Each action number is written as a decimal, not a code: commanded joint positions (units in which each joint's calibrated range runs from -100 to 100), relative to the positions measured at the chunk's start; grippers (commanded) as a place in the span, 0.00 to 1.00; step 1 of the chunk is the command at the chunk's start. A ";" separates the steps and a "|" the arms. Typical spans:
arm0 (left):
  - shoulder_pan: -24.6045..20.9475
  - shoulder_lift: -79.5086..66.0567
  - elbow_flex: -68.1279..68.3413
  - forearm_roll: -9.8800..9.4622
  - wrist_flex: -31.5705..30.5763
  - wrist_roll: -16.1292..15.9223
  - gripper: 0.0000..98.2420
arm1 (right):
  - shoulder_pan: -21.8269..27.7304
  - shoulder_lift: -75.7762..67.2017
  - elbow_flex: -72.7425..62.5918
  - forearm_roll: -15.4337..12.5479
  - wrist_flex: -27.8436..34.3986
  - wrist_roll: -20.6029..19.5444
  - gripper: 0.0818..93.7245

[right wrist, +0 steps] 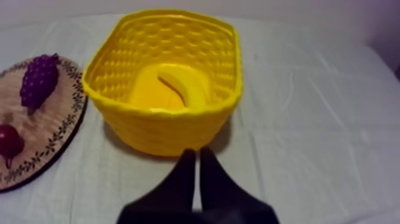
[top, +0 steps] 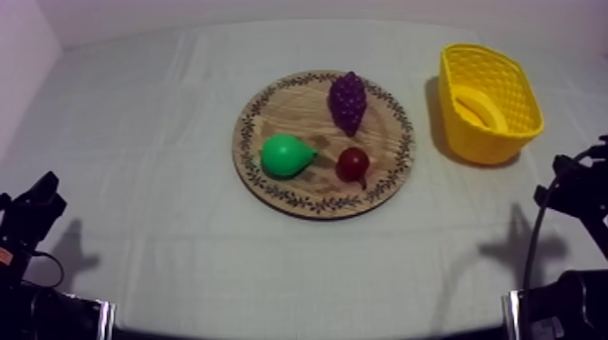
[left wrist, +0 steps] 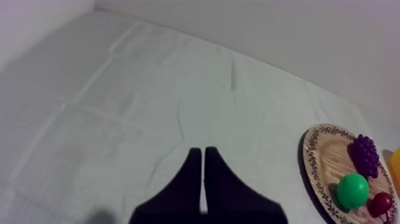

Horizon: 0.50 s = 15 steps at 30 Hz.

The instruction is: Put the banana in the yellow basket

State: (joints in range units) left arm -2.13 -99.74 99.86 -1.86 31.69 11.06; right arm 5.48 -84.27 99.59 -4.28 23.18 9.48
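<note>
The banana point(top: 473, 108) lies inside the yellow basket point(top: 507, 140) at the table's right; the right wrist view has the banana point(right wrist: 181, 87) curved along the floor of the basket point(right wrist: 161, 128). The round wooden board point(top: 299, 108) in the middle carries a green pear point(top: 286, 155), purple grapes point(top: 347, 99) and a small red fruit point(top: 352, 164). My right gripper point(right wrist: 197, 156) is shut on nothing, just in front of the basket. My left gripper point(left wrist: 203, 154) is shut too, over bare cloth well left of the board point(left wrist: 321, 158). In the top view the left gripper point(top: 41, 194) sits low at the left.
My right arm point(top: 579, 194) is moving at the right edge, below the basket. Open cloth lies between both arms and the board. A pale wall runs behind the table.
</note>
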 commanded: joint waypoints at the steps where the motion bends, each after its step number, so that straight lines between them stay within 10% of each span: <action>1: 0.00 -0.01 0.03 -0.02 0.00 0.01 0.00 | -0.33 -4.63 0.02 -0.32 5.75 3.40 0.01; 15: 0.00 -0.01 0.03 -0.02 0.00 -0.02 0.00 | -0.74 -11.40 -0.08 2.96 15.70 -2.24 0.01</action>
State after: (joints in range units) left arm -2.13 -99.74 99.86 -1.86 31.66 11.06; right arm 4.76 -95.65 99.50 -1.36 39.31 10.84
